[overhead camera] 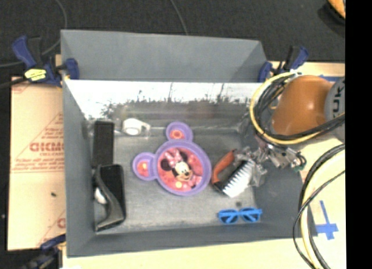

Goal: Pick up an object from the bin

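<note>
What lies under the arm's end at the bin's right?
A brush, white bristles, orange-and-black handle, on the bin floor. The arm covers its right side and the floor beyond.

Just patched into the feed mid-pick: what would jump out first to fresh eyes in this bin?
The purple mouse-eared plate with a cartoon mouse on it, in the middle of the bin, catches the eye first. Right of it lies a brush with white bristles and an orange-and-black handle, and the gripper is close beside the brush's upper right end. Blue sunglasses lie below the brush, near the bin's lower wall.
</note>
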